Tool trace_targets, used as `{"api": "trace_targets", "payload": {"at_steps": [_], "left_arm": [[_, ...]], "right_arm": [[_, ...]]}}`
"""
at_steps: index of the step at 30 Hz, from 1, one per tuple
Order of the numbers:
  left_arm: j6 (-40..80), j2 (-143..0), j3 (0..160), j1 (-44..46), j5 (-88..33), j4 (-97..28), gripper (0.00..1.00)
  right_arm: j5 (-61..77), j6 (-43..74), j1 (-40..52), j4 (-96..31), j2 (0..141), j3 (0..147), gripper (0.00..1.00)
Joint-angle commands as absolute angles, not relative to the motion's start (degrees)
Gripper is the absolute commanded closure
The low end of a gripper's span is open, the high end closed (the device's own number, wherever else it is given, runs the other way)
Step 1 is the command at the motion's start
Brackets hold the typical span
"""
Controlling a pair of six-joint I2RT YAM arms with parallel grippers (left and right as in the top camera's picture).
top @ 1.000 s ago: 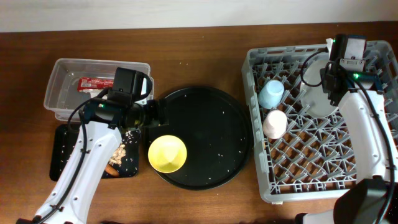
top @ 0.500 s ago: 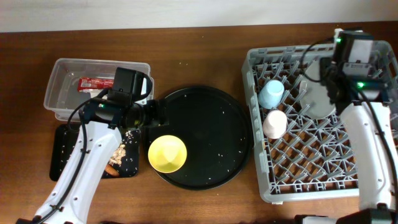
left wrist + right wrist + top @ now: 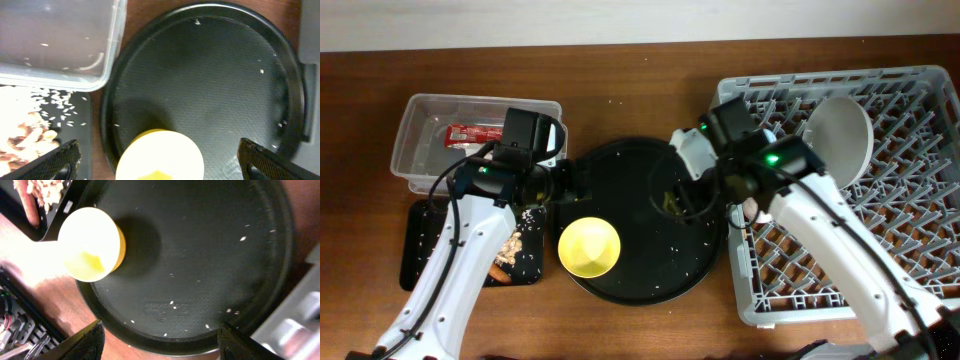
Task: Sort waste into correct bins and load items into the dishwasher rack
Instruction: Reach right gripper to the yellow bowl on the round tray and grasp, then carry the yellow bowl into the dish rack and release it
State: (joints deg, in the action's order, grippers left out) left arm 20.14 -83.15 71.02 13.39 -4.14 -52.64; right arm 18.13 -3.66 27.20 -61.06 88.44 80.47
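Two left fingers (image 3: 55, 159): spread wide apart, one at each lower corner of the left wrist view; they hold nothing.
left gripper (image 3: 572, 184): hangs over the left edge of the round black tray, just on the far side of the yellow bowl.
right fingers (image 3: 85, 341): also wide apart and empty; between them only the tray surface shows.
right gripper (image 3: 672, 198): over the right half of the round black tray, apart from the yellow bowl.
yellow bowl (image 3: 590, 247): stands on the near left part of the round black tray, touched by no finger.
round black tray (image 3: 705, 250): lies between the two bins and the rack, with small white crumbs scattered on it.
plate (image 3: 840, 135): stands on its edge in the far part of the rack.
pink cup (image 3: 750, 210): in the left part of the rack, almost all hidden under the right arm.
rack (image 3: 920, 250): fills the right side of the table (image 3: 640, 70).
clear tub (image 3: 420, 165): far left; the red wrapper (image 3: 470, 133) lies inside it.
black rectangular tray (image 3: 420, 250): just near of the clear tub; it holds the food scraps (image 3: 512, 240) and the sausage piece (image 3: 500, 272).
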Motion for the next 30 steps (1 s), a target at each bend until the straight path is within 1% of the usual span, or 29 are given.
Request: {"api": "trace_targets", "payload": {"at_steps": [1,3,6,8,13,15,16,17,18,21,22,25,30], "left_arm": [[19.6,-81.9,71.2,11.9,4.6,-52.6,0.01],[19.6,-80.8,71.6,9.8,6.9,-53.2,0.01],[10.9,-76.7,72.7,4.6,8.1,-53.2,0.01],[5.4,-74.1,72.9,2.4,10.6,-53.2,0.01],[5.1,-73.1,72.9,1.8,10.5,-53.2,0.01],[5.1,-73.1,72.9,1.8,10.5,-53.2,0.01],[5.1,-73.1,72.9,1.8,10.5,-53.2,0.01],[5.1,-73.1,72.9,1.8,10.5,-53.2,0.01],[5.0,-73.1,72.9,1.8,10.5,-53.2,0.01],[5.0,-73.1,72.9,1.8,10.5,-53.2,0.01],[5.1,-73.1,72.9,1.8,10.5,-53.2,0.01],[5.0,-73.1,72.9,1.8,10.5,-53.2,0.01],[5.1,-73.1,72.9,1.8,10.5,-53.2,0.01]], "right_arm": [[18.9,-2.4,32.2,-60.4,92.0,80.4,0.28],[18.9,-2.5,36.2,-59.4,94.3,80.4,0.28],[18.9,-2.5,43.5,-54.9,98.1,80.4,0.27],[18.9,-2.5,48.1,-49.1,100.9,80.4,0.27],[18.5,-3.0,56.3,-34.3,108.4,80.4,0.27],[14.5,-3.1,57.5,-32.7,111.1,80.4,0.28],[13.4,-3.1,57.7,-32.1,112.2,80.4,0.32],[13.2,-3.1,57.7,-31.9,113.1,80.4,0.33],[13.3,-3.1,57.7,-32.2,113.9,80.4,0.39],[13.3,-3.1,57.7,-32.6,114.3,80.4,0.5],[13.2,-3.1,57.7,-33.1,114.3,80.4,0.56],[13.2,-3.1,57.7,-36.1,114.3,80.4,0.56],[13.3,-3.1,57.7,-37.6,114.3,80.4,0.57]]}}
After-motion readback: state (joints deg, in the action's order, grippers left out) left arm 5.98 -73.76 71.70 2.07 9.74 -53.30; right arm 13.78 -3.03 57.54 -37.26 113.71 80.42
